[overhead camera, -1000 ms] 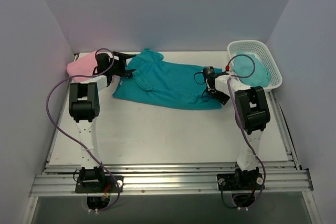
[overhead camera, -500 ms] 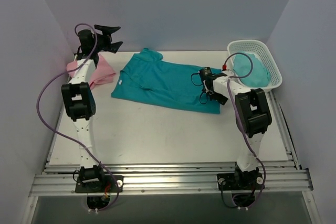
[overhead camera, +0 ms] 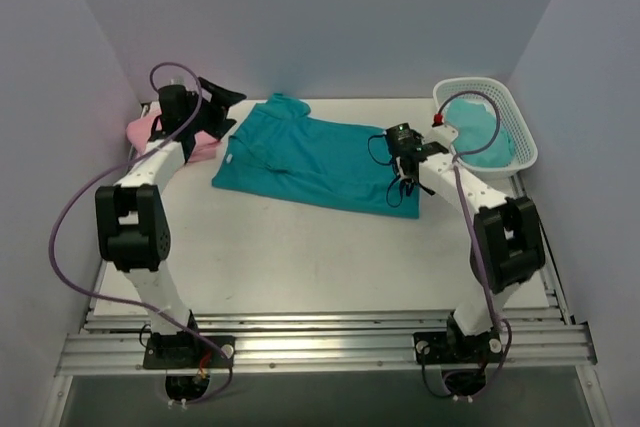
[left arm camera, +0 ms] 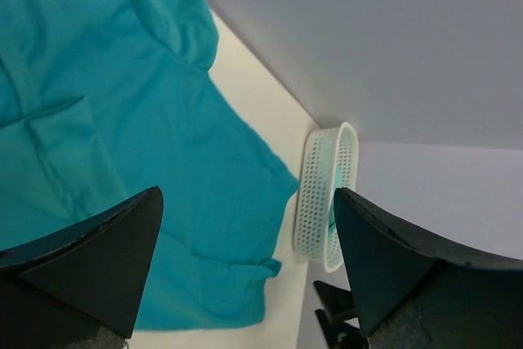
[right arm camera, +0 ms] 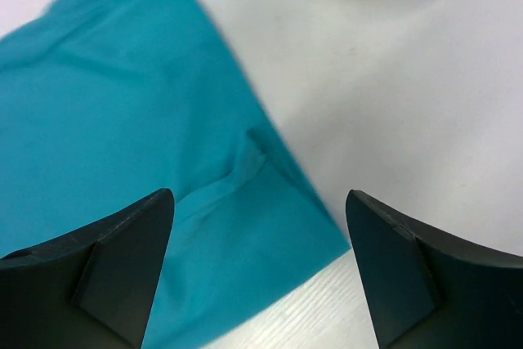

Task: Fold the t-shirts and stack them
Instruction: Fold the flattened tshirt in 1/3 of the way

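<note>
pink t-shirt [overhead camera: 138, 130]: partly behind left arm [overhead camera: 160, 155] | basket [overhead camera: 470, 81]: teal cloth [overhead camera: 475, 134] kind unclear

Soft, even light from above, with no hard glare anywhere.

The table [overhead camera: 300, 252] is washed nearly white. The left wall turns faintly pink by the far left corner. Shadows are thin, with just a dim rim under the near edge of the teal t-shirt [overhead camera: 320, 159]. Seen from the wrists, the left gripper [left arm camera: 248, 195] and right gripper [right arm camera: 259, 194] show dark fingers [left arm camera: 82, 267] that are large and in focus. The cloth behind them is blurrier, and in the right wrist view its edge is slightly smeared.
</note>
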Action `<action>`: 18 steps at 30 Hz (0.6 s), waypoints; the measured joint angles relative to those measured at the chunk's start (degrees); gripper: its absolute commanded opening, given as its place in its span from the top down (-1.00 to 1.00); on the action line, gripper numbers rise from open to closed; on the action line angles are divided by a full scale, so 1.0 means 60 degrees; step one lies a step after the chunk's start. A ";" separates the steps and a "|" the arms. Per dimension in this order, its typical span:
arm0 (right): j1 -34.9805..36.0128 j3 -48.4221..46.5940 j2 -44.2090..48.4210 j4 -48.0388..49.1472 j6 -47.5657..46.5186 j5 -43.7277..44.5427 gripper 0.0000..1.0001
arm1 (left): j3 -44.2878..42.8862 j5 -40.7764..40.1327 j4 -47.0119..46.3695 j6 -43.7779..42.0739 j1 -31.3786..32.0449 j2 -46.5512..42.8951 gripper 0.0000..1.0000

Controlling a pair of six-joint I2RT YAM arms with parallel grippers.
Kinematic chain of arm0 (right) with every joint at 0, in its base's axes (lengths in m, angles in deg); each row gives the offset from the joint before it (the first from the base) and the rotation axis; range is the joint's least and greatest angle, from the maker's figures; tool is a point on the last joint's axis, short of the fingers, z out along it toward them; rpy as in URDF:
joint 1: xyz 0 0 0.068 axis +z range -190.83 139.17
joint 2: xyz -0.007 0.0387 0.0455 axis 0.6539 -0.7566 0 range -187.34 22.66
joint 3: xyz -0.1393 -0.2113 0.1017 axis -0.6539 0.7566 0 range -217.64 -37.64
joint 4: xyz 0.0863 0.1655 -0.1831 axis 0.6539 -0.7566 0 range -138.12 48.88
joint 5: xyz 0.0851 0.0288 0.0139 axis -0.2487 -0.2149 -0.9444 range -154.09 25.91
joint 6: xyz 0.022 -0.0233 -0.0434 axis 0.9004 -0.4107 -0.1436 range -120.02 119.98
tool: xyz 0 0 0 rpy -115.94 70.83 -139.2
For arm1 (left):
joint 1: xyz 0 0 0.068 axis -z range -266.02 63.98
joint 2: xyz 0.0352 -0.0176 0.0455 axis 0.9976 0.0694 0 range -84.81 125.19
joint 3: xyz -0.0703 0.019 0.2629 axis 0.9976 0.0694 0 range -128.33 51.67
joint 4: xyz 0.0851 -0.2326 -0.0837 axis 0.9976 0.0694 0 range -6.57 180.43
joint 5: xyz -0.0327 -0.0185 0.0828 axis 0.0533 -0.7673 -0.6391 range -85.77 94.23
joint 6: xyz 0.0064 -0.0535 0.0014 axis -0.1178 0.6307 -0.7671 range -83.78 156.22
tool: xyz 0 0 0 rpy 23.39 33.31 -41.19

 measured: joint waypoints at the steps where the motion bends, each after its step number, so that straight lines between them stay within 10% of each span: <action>1: 0.0189 0.0277 0.0459 0.0361 -0.0226 -0.0157 -0.54 | 0.0692 -0.0277 -0.0146 -0.0302 0.0106 -0.0561 -0.88; 3: 0.0546 0.0750 0.1155 0.1166 -0.0659 -0.0503 -0.22 | 0.1719 -0.0732 -0.0171 -0.0747 0.0291 -0.1362 -0.88; 6: 0.0929 0.1144 0.1610 0.2178 -0.1188 -0.1362 1.00 | 0.2860 -0.1421 -0.0182 -0.1424 0.0597 -0.2146 -0.88; 18: 0.0958 0.1031 -0.0546 0.2911 -0.1100 -0.2433 1.00 | 0.4397 -0.3144 -0.0095 -0.2779 0.1275 -0.2262 -0.88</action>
